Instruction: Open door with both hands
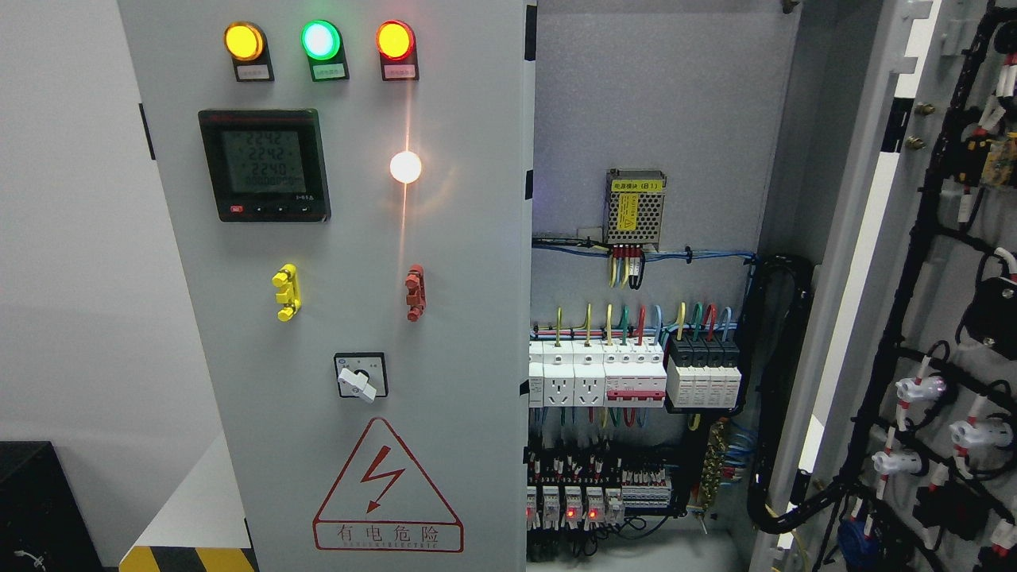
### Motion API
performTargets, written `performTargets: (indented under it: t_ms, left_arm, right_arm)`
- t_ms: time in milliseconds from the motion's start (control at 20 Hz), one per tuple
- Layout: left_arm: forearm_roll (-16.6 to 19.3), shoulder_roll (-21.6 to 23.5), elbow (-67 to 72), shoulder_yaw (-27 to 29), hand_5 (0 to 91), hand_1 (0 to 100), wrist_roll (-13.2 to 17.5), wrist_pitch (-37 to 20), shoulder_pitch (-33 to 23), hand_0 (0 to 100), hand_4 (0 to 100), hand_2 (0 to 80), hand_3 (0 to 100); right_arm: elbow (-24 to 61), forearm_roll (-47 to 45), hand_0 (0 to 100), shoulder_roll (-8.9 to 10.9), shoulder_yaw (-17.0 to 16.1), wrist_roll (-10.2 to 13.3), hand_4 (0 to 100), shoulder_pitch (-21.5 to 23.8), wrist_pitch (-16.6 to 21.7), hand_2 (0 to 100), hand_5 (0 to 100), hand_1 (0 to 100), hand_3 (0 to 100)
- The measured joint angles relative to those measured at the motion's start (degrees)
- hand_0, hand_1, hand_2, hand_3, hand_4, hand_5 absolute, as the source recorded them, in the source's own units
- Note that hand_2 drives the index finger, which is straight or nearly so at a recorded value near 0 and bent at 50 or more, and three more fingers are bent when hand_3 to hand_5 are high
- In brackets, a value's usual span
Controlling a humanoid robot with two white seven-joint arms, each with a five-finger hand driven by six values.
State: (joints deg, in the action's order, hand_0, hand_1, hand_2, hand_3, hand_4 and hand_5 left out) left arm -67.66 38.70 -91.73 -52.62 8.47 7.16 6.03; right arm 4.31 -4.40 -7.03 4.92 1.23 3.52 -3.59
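Right door swung wide at right of frame, wiring on its inner face. Left door closed at centre left, lamps lit near top, meter below. Breakers exposed between. No hands visible; finger state cannot be told.

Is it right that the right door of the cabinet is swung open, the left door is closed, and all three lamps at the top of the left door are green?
Not quite. In the head view the right door is open and the left door is closed, but only the middle lamp is green. The left lamp is yellow and the right lamp is orange-red.
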Motion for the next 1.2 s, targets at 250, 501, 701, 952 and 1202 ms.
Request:
performTargets:
  t_ms: [250,501,701,952,1202]
  left_arm:
    - [1.85,-2.83,11.81,5.61,0.0,0,0.23,-0.42,-6.02,0,0,0.0,0]
    - [5.66,-6.98,25.62,11.17,0.0,0,0.46,-1.47,-8.09,0,0,0.0,0]
    - [9.0,-10.27,36.55,14.5,0.0,0,3.32,-2.27,-7.69,0,0,0.0,0]
    - [10.98,-15.16,50.41,17.36,0.0,0,10.06,-2.52,-6.74,0,0,0.0,0]
    - [11.82,-19.78,61.97,19.09,0.0,0,12.88,-2.7,-6.31,0,0,0.0,0]
  right_arm:
    - [-0.01,0.0,0,0.0,0.0,0.0,0,0.0,0.0,0,0,0,0]
    - [0.0,-0.01,0,0.0,0.0,0.0,0,0.0,0.0,0,0,0,0]
    - [0.0,-0.02,0,0.0,0.0,0.0,0,0.0,0.0,0,0,0,0]
    - [0.01,-0.02,0,0.0,0.0,0.0,0,0.0,0.0,0,0,0,0]
    - [0.0,-0.04,0,0.0,-0.02,0.0,0,0.0,0.0,0,0,0,0]
